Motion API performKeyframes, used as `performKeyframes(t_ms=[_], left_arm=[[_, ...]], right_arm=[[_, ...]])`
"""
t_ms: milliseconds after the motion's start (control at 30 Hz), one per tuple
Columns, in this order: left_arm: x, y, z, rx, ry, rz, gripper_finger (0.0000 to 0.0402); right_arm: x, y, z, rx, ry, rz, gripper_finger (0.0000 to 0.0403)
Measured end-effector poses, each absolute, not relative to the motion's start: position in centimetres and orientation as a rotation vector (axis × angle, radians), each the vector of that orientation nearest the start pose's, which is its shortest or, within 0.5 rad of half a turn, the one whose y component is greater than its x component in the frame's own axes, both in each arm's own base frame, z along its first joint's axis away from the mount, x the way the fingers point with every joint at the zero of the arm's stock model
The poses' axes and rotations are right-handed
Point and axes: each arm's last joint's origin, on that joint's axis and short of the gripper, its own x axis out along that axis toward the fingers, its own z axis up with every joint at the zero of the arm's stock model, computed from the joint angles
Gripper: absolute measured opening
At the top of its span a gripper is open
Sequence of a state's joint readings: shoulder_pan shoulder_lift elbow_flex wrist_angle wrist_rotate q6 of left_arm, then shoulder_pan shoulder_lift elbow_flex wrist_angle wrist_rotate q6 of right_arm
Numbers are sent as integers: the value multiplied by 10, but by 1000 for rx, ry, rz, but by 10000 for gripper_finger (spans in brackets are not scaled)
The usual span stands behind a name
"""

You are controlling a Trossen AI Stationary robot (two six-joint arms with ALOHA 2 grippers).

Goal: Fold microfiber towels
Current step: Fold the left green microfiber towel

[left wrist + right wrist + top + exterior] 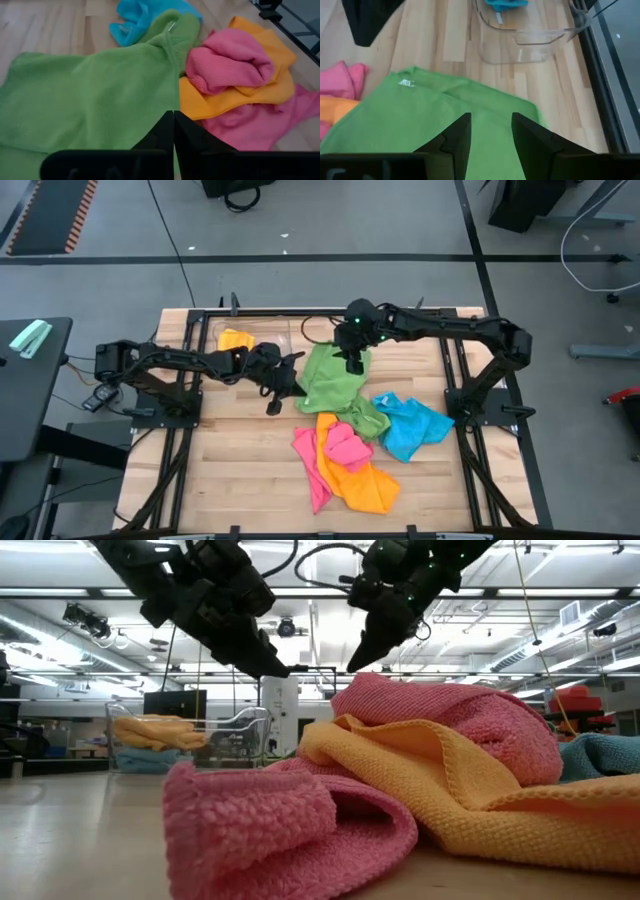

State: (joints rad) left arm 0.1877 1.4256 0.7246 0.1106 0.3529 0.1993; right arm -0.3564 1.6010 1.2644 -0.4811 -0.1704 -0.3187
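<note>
the left gripper (279,388) is hanging just left of the green towel (333,376), fingers pressed together. the right gripper (352,363) is hovering over that towel's far part, fingers parted, seemingly holding nothing.

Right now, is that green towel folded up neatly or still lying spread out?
Mostly spread out, not neatly folded. The green towel lies opened across the table under both grippers, with one end rumpled against the blue towel and pink towel.

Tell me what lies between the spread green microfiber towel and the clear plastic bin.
Bare wooden table, in the right wrist view, separates the green microfiber towel from the clear plastic bin.
</note>
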Motion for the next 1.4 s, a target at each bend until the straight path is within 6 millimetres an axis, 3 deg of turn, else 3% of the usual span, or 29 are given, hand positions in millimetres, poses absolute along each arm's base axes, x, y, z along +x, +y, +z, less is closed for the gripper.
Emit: performKeyframes(t_ms=[167,400,733,967,1167,1400], left_arm=[[284,41,199,32,556,-224,8],[283,39,198,31,566,-231,38],[281,40,195,96,602,-255,28],[280,42,195,119,599,-255,18],[280,46,195,118,602,-244,27],[278,49,193,111,622,-235,30]], right_arm=[[332,-120,264,-97,808,-65,149],[339,-138,250,-98,812,-124,149],[336,-152,249,-42,794,-159,149],[360,-173,241,0,863,-169,149],[375,-193,226,65,1013,-167,149],[370,-212,190,119,1151,-158,149]])
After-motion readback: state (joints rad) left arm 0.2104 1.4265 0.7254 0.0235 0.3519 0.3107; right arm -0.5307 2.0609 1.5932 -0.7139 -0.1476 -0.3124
